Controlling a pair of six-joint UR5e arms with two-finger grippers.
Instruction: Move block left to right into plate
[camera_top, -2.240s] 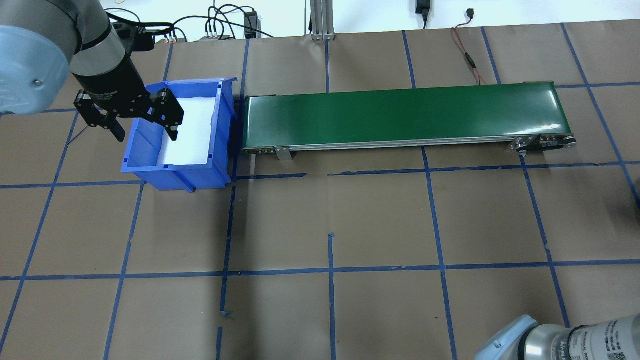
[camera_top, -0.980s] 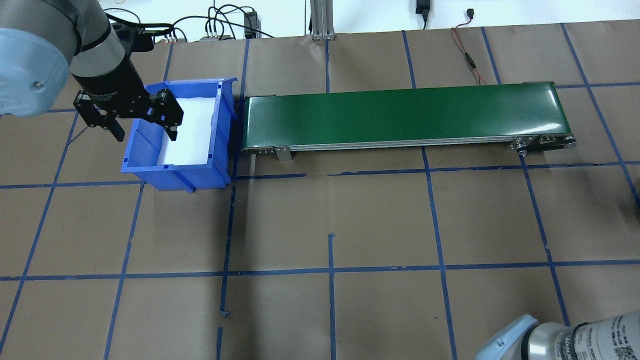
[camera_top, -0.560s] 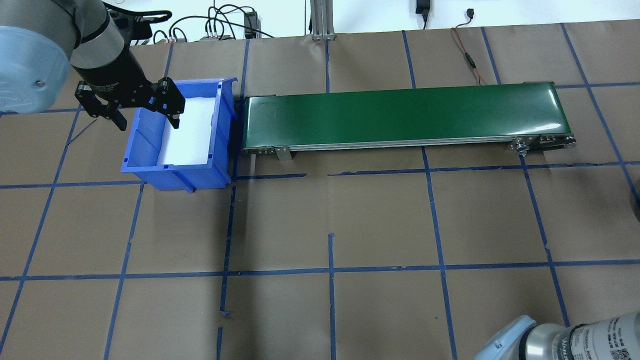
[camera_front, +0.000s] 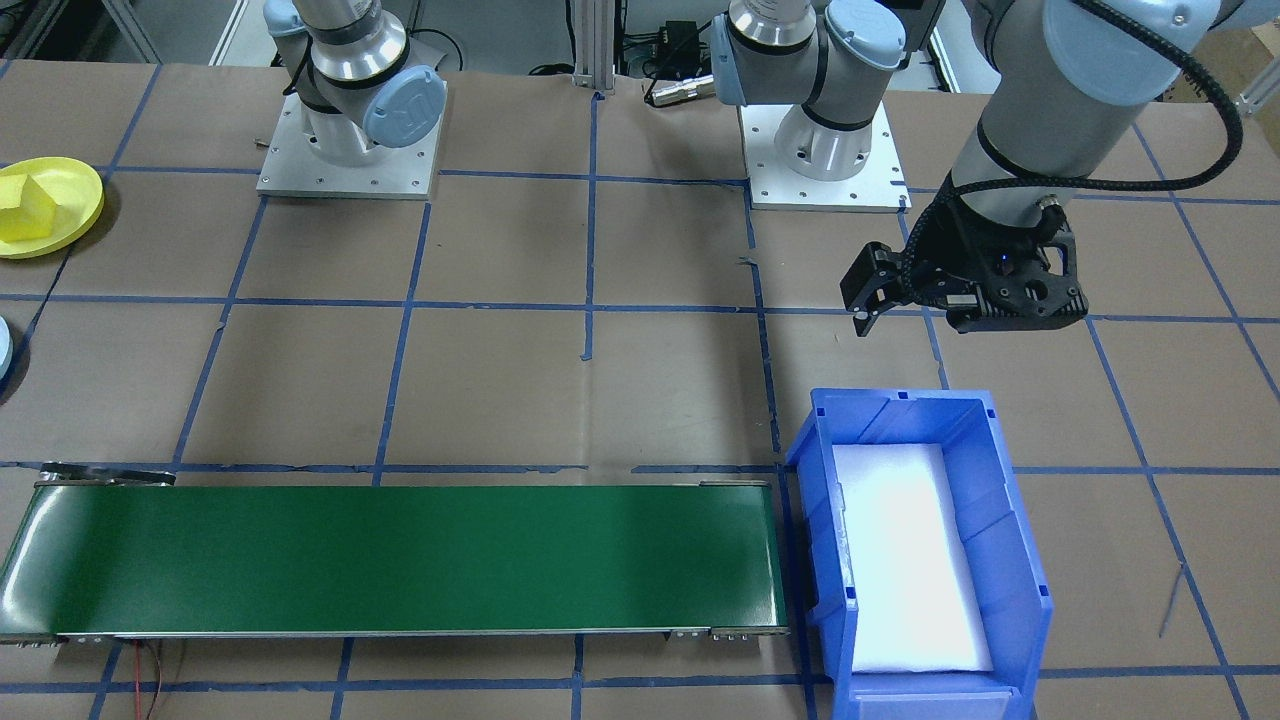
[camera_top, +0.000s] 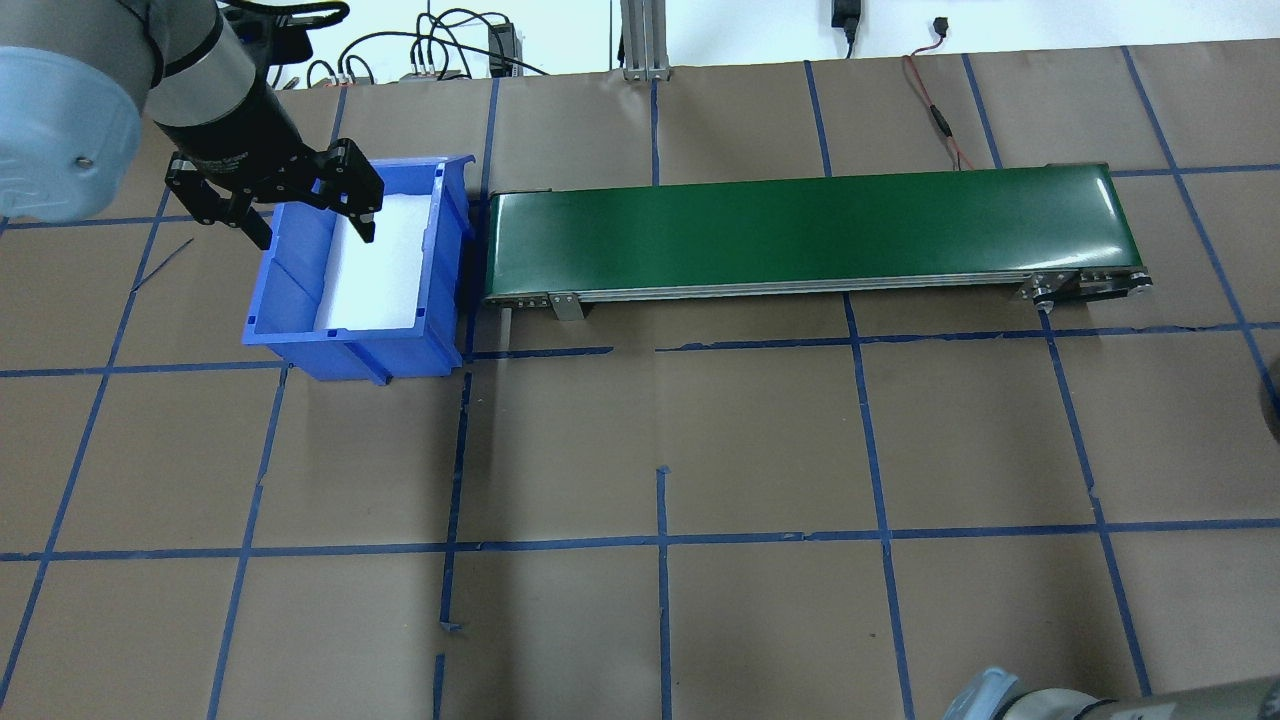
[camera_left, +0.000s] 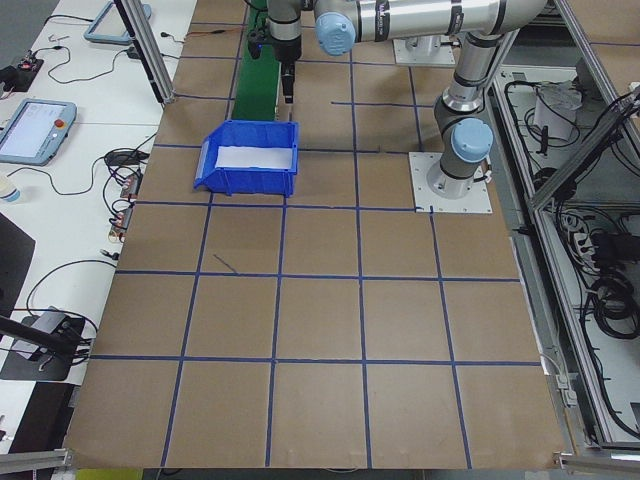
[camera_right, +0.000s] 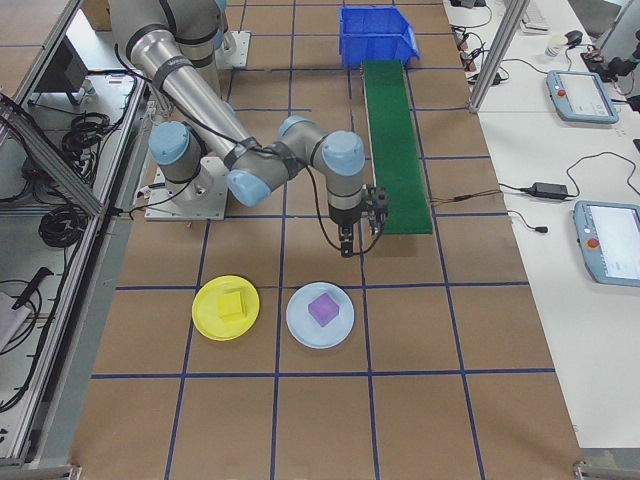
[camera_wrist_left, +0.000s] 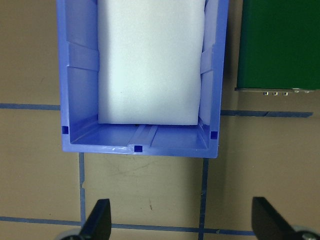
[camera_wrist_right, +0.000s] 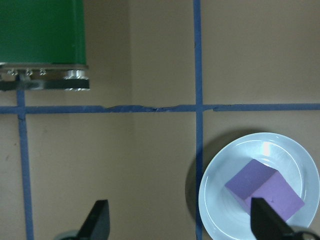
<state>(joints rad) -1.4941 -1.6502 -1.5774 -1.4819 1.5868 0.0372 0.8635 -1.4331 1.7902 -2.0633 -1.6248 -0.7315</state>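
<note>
Here the table (camera_top: 760, 430) is covered with brown paper and divided into squares by blue tape lines. A green conveyor belt (camera_top: 810, 232) is laid along its far side in the overhead view, and a blue bin (camera_top: 300, 300) lined with white foam (camera_top: 385, 262) is set just beside the belt's end. Cables are seen past the far edge, and side benches with tablets and leads are shown in the side views.

The left gripper (camera_top: 290, 205) is held above the bin's near end, its jaws spread wide and nothing between them. The right gripper (camera_right: 348, 235) is hung near the other end of the belt; its fingertips (camera_wrist_right: 100, 215) are seen well apart in the right wrist view, with nothing held.

The yellow plate (camera_right: 226, 307) is found on the table on the robot's right, and a yellow block (camera_right: 233, 303) is seen resting in it. Just beside it a pale blue plate (camera_right: 320, 314) is placed, with a purple block (camera_right: 323, 308) lying in it.
</note>
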